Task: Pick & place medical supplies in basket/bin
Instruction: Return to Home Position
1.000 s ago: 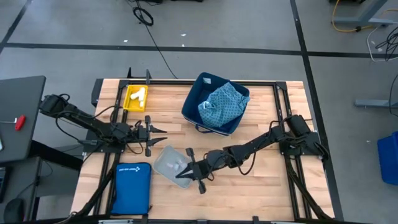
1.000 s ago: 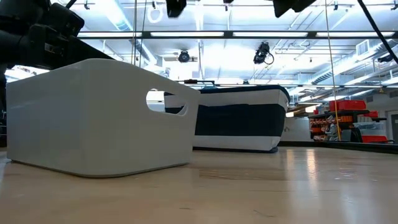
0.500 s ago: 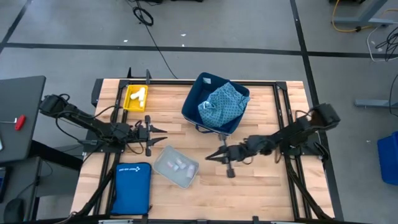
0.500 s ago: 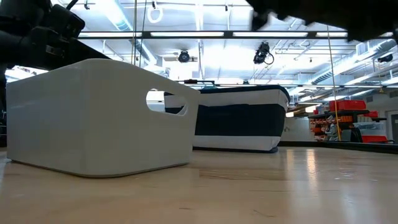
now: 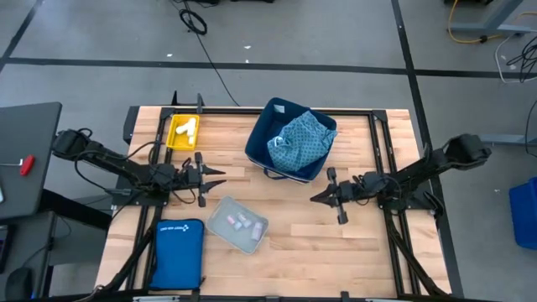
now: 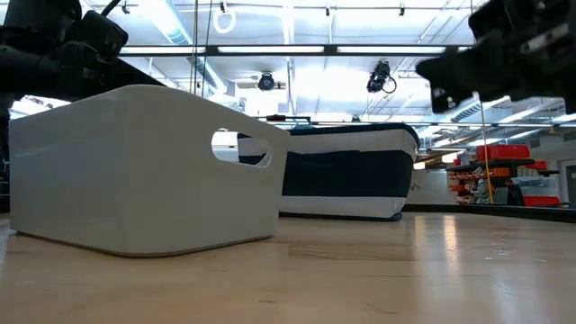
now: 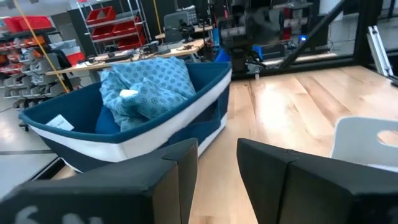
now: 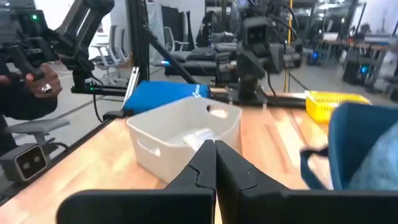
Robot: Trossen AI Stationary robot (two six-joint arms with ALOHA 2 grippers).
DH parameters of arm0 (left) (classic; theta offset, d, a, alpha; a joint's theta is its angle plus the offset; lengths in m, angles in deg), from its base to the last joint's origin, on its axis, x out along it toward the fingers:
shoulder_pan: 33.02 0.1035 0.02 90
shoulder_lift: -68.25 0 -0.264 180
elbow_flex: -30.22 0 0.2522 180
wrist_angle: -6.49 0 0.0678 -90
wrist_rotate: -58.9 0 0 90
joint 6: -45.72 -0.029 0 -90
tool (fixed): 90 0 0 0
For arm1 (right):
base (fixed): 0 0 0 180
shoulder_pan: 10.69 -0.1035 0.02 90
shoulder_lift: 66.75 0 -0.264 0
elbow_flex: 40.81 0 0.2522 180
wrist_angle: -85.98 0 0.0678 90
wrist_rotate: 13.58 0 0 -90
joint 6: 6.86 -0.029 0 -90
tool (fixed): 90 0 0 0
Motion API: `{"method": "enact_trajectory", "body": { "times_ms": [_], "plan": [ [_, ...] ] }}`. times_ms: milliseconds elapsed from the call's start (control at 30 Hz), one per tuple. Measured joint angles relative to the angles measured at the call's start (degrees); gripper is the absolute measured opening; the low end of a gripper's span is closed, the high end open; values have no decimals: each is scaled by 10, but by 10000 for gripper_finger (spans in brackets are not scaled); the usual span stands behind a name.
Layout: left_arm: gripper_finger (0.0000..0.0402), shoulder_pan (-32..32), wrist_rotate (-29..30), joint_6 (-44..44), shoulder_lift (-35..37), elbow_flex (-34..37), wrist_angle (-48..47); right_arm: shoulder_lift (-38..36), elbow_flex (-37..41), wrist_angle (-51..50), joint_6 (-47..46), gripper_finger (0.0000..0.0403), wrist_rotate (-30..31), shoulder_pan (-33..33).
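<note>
Right gripper [image 5: 315, 199] pulled back from grey tray [image 5: 220, 220], jaws clenched, left gripper [image 5: 218, 179] jaws released

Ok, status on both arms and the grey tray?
Right gripper shut, empty, over bare table right of grey tray. Left gripper open, waiting between yellow bin and tray. Vials in tray. No obstruction seen.

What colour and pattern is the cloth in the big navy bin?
The cloth is teal with small dark dots, clearest in the left wrist view.
</note>
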Motion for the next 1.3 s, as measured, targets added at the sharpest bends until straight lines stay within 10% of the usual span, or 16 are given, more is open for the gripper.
{"method": "enact_trajectory", "body": {
  "times_ms": [467, 1300],
  "plan": [
    [120, 41, -25, 5, 0, 0, -2, -87, 75, -38, -6, 0, -49, 36],
    [120, 64, -55, 41, 0, 0, -16, -624, 75, -551, 17, 0, -32, 58]
  ]
}}
